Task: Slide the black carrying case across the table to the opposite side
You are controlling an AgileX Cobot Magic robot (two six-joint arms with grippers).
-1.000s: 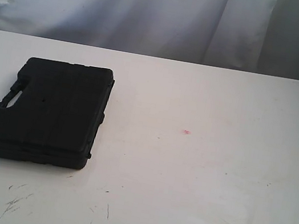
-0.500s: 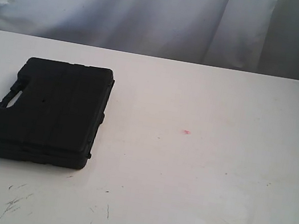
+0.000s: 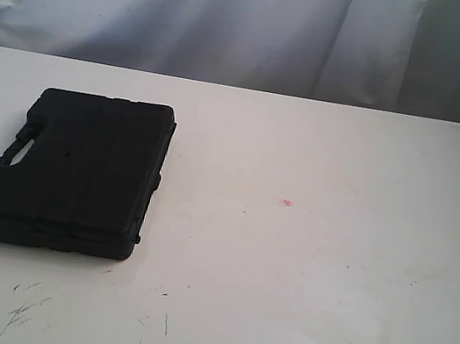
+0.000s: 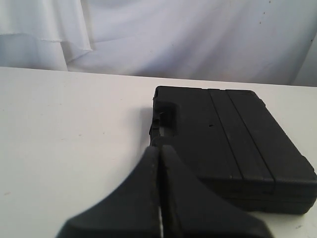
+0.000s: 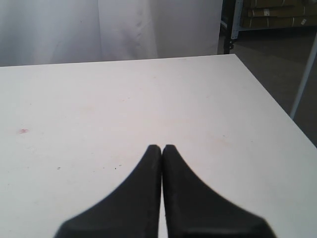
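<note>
The black carrying case (image 3: 70,169) lies flat on the left part of the white table (image 3: 303,265), its handle side facing left. In the left wrist view the case (image 4: 233,144) lies beyond my left gripper (image 4: 159,148), which is shut with nothing between its fingers; its tips are well above the table and short of the case, not touching it. My right gripper (image 5: 162,147) is shut and empty over bare tabletop (image 5: 99,109). Neither arm shows in the exterior view.
A white curtain (image 3: 238,22) hangs behind the table's far edge. A small red mark (image 3: 287,203) sits mid-table, and dark scuffs (image 3: 23,309) lie near the front. The table's right edge (image 5: 277,104) drops to a floor with a metal rack leg (image 5: 230,29).
</note>
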